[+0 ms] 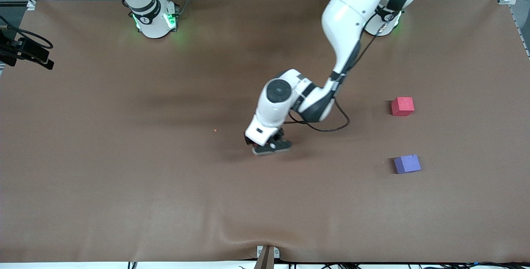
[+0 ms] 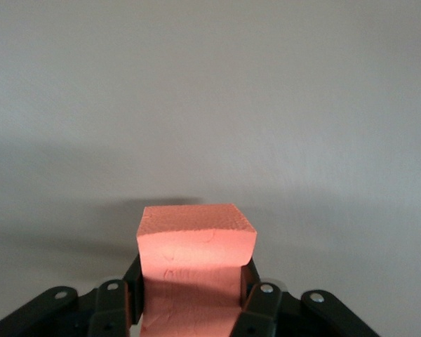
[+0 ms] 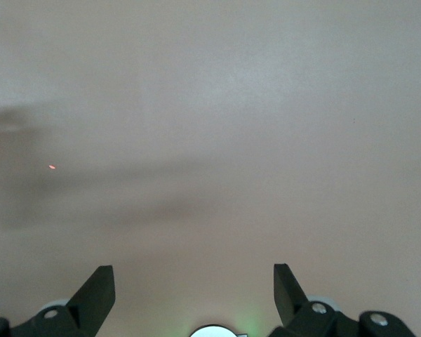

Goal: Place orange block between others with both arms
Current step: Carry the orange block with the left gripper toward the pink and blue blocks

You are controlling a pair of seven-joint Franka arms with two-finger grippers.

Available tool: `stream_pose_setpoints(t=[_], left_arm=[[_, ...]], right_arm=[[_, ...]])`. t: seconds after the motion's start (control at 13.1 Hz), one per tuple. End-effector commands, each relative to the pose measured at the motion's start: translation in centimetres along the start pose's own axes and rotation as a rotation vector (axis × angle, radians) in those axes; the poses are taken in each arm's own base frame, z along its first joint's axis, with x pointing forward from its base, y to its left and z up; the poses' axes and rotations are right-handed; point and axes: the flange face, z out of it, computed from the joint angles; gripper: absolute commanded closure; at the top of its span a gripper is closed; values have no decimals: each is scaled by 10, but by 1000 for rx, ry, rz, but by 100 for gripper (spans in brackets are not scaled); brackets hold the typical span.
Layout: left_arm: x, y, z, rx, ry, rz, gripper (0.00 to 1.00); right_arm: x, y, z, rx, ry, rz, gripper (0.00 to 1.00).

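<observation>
Between the left claw's [image 2: 189,309] clamped fingers, the orange block [image 2: 196,246], low at mid-table.

Front view evenly lit from overhead, no glare; soft shadows cast on desk [image 1: 124,178] under left arm [image 1: 348,25]. Green glow seen at both bases. Wrist views washed out, low contrast; orange block [image 2: 196,246] sharp, desk w/ broad blurred shadows.
</observation>
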Motion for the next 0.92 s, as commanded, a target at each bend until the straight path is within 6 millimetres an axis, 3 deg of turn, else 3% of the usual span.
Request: stream_pose_setpoints(t=[0.0, 0.23, 0.38, 0.61, 0.84], left_arm=[[47, -31, -81, 45, -4, -21, 100], [103, -86, -147, 76, -9, -15, 100], [127, -118, -173, 99, -21, -22, 100], [166, -184, -203, 141, -66, 6, 100], [184, -237, -234, 123, -92, 19, 100]], right_arm=[[0, 2, -5, -3, 5, 6, 0], [0, 2, -4, -3, 2, 6, 0], [0, 2, -5, -3, 2, 6, 0], [0, 5, -9, -2, 14, 12, 0], [0, 7, -9, -2, 13, 15, 0]])
